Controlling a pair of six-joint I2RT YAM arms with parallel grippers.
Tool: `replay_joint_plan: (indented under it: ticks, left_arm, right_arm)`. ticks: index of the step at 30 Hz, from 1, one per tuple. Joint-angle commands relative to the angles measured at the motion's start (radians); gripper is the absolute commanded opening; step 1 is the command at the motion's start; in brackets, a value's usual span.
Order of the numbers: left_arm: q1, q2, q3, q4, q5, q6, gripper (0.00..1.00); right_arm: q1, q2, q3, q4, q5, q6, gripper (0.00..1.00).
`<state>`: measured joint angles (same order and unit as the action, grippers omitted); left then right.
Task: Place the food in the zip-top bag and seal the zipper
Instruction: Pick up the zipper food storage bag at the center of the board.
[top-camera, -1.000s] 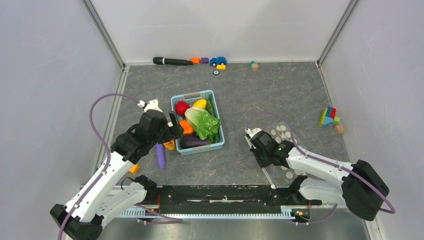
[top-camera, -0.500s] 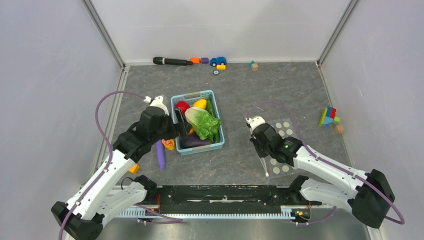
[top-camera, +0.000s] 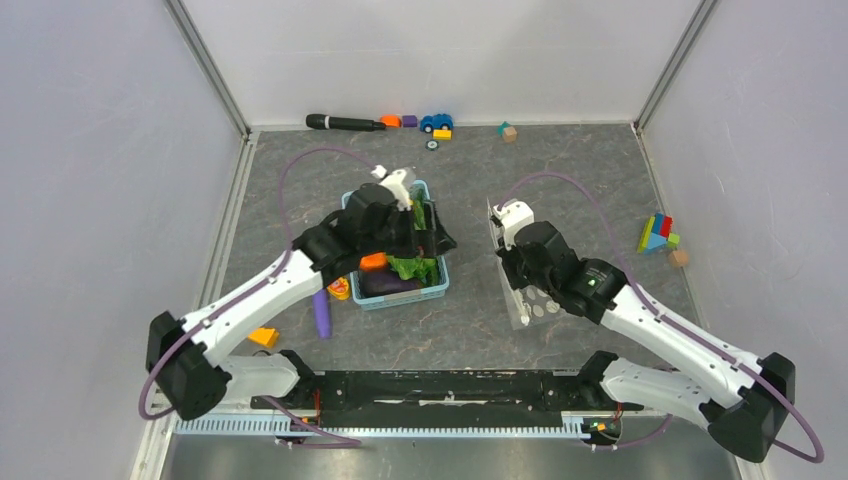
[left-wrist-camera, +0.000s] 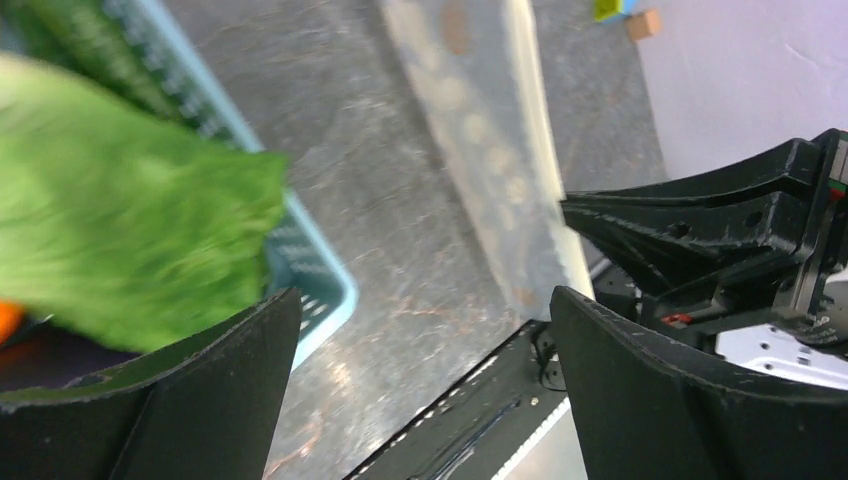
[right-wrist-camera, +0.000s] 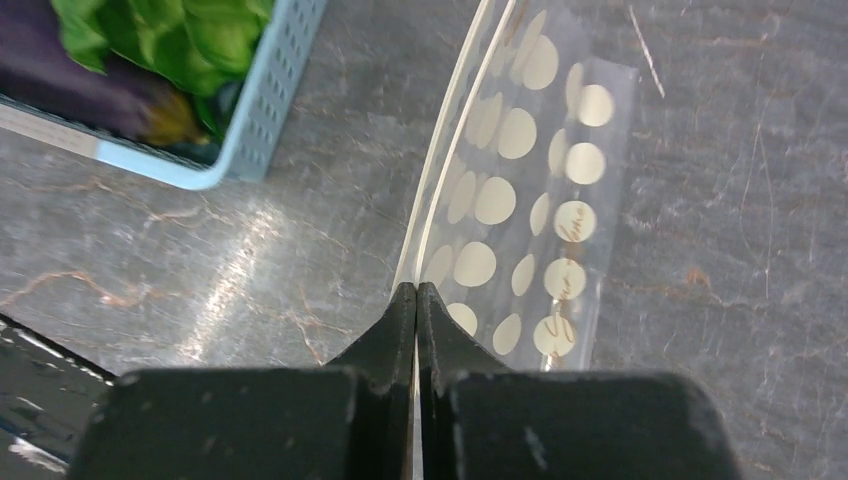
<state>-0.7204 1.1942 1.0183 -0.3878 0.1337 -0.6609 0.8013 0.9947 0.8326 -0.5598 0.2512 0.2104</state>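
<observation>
The food lies in a light-blue basket (top-camera: 400, 298): green lettuce (top-camera: 410, 268), an orange piece (top-camera: 373, 261) and a dark eggplant (top-camera: 385, 285); my left arm hides the other pieces. My left gripper (top-camera: 432, 238) hovers open over the basket's right side with nothing between its fingers. In the left wrist view the left gripper (left-wrist-camera: 422, 300) shows lettuce (left-wrist-camera: 120, 230) at its left. The zip-top bag (top-camera: 530, 300) stands tilted on edge right of the basket. My right gripper (right-wrist-camera: 415, 290) is shut on the bag's (right-wrist-camera: 530, 190) mouth edge by the zipper (right-wrist-camera: 450, 150).
A purple rod (top-camera: 320, 312) and an orange wedge (top-camera: 264, 337) lie left of the basket. A black microphone (top-camera: 345, 122), a toy car (top-camera: 436, 122) and blocks line the back wall. Coloured blocks (top-camera: 657, 235) sit at the right wall.
My left arm swung right from beside the basket to over it. My right gripper carried the bag's edge back and leftward, raising the bag from flat to on edge.
</observation>
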Motion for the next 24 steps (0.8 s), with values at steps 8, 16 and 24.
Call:
replay_joint_plan:
  ticks: [8,16,24]
  left_arm:
    - [-0.148,0.256,0.246,0.127,0.029,0.031,1.00]
    - [-0.191,0.348,0.355,0.071,-0.074,0.010,0.99]
    - [-0.195,0.395,0.375,0.071,-0.098,-0.026,0.88]
  right_arm:
    - [0.001,-0.052,0.142,-0.054,0.016,-0.028,0.00]
    - [0.001,-0.056,0.194,-0.091,0.062,-0.040,0.00]
    - [0.001,-0.053,0.215,-0.081,0.040,-0.048,0.00]
